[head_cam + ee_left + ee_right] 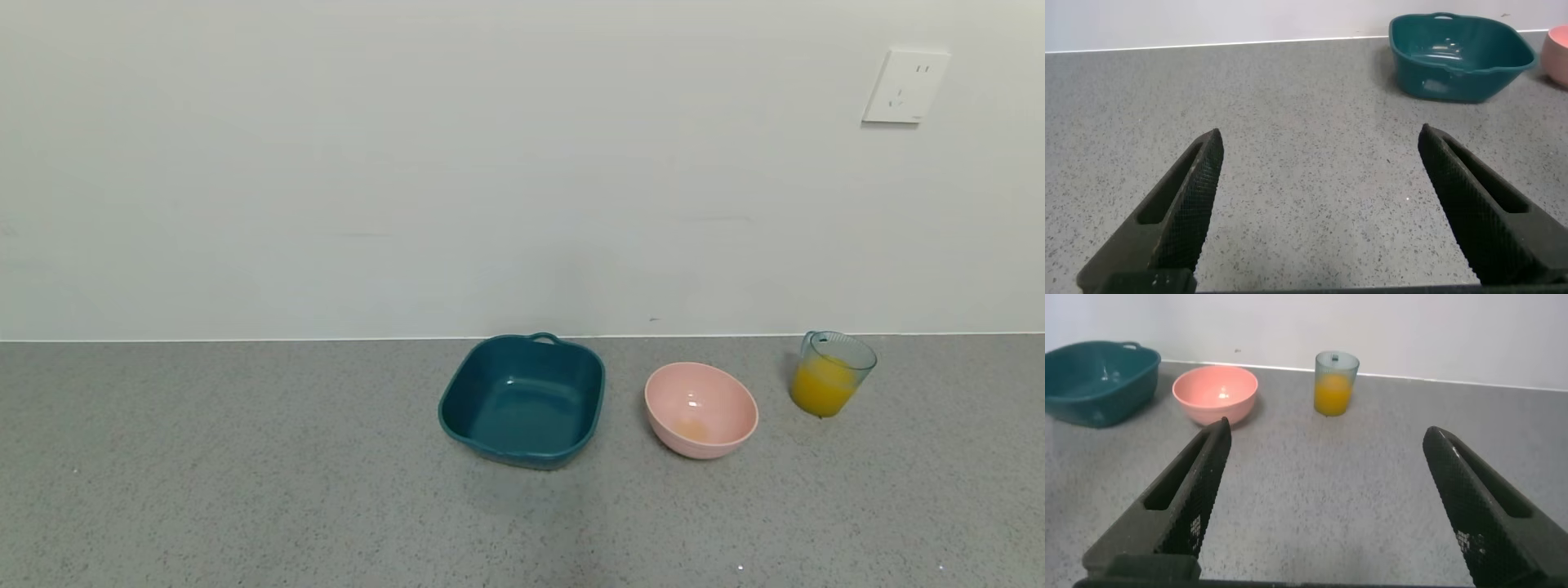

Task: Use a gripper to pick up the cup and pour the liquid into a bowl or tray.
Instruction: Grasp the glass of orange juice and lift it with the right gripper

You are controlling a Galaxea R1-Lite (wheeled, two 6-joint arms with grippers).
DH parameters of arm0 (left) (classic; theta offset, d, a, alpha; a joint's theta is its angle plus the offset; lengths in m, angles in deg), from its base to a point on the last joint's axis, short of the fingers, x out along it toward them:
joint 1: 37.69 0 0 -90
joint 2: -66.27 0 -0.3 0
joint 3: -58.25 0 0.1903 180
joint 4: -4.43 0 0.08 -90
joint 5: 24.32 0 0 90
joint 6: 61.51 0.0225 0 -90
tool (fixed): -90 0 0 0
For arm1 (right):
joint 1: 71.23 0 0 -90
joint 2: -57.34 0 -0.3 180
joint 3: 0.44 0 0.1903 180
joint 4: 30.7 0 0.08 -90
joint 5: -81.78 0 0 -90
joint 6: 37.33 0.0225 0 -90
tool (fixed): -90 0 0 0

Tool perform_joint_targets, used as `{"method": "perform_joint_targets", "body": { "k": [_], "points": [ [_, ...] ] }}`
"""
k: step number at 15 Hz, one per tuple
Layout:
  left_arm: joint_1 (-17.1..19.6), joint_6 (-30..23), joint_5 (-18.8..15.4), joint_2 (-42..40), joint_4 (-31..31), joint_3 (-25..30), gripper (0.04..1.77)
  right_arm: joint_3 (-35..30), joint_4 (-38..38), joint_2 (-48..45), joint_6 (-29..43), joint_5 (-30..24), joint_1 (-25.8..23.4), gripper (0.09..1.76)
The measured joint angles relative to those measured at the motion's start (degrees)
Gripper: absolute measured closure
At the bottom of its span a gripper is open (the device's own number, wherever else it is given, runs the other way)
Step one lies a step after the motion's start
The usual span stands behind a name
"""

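The pale blue-green cup [833, 374] stands upright at the right of the grey counter near the wall, about half full of orange liquid [820, 387]. The pink bowl [700, 409] sits to its left with a faint orange trace at its bottom. In the right wrist view the cup [1336, 382] and the bowl [1215, 394] lie well ahead of my open, empty right gripper [1327, 441]. My left gripper [1319, 147] is open and empty over bare counter; the bowl's edge [1560, 54] shows far off. Neither gripper shows in the head view.
A dark teal square tray [523, 399] sits left of the bowl; it also shows in the left wrist view [1460, 55] and the right wrist view [1096, 380]. A white wall with a socket [904, 86] runs behind the counter.
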Motion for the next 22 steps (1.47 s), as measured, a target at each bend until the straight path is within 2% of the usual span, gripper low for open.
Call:
{"method": "perform_joint_targets", "body": {
  "k": [6, 11, 14, 17, 22],
  "points": [
    [0.00, 0.00, 0.00, 0.00, 0.00, 0.00, 0.09, 15.91, 0.28, 20.81, -0.44, 0.05, -0.73, 0.14],
    [0.00, 0.00, 0.00, 0.00, 0.00, 0.00, 0.09, 24.73, -3.19, 41.37, -0.83, 0.29, -0.62, 0.14],
    [0.00, 0.00, 0.00, 0.00, 0.00, 0.00, 0.09, 26.49, -8.67, 52.53, -0.91, 0.32, -0.74, 0.14],
    [0.00, 0.00, 0.00, 0.00, 0.00, 0.00, 0.09, 26.86, -10.68, 61.82, -0.72, 0.46, -0.96, 0.14],
    [0.00, 0.00, 0.00, 0.00, 0.00, 0.00, 0.09, 25.39, -15.58, 73.70, 0.50, 0.46, -1.82, 0.14]
  ]
}}
